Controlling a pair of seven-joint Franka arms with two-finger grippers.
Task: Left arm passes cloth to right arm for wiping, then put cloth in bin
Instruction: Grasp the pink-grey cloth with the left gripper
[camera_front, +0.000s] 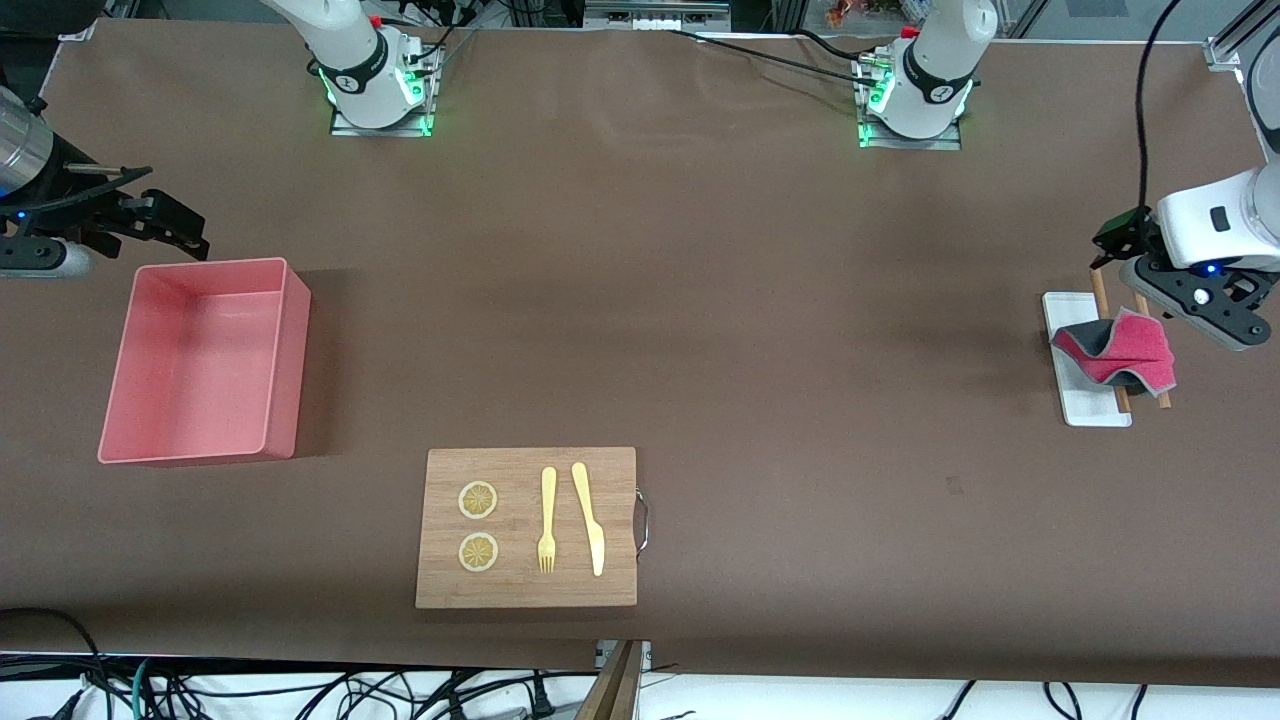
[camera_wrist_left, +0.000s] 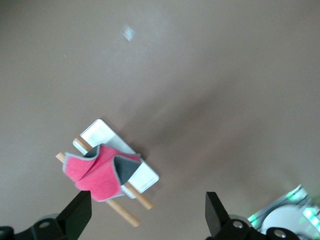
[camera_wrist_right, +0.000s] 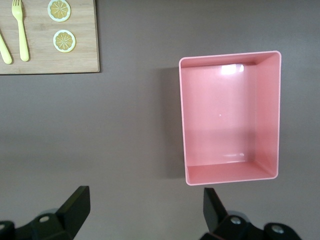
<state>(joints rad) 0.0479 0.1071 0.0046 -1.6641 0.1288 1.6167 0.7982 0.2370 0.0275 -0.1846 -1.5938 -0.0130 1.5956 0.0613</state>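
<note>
Cloth (camera_front: 1120, 350) lies untouched, draped over wooden rods on its white tray (camera_front: 1085, 408), my left end effector (camera_front: 1150, 262) spread above it, right end effector (camera_front: 135, 215) spread beside the empty bin (camera_front: 285, 330); everything remains undone.

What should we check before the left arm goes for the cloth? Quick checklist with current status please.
1. Left gripper open, nothing held: ok.
2. Cloth within view and free: ok. It lies draped over two wooden sticks on the small white tray at the left arm's end of the table.
3. Left gripper lined up over the cloth: not ok, it hangs above the table beside the tray.
4. Right gripper open, ready to receive: ok. It waits above the table beside the bin.
5. Bin holds nothing: ok.
6. Wiping target: cannot tell. The wooden board carries a fork, a knife and two lemon slices.
</note>
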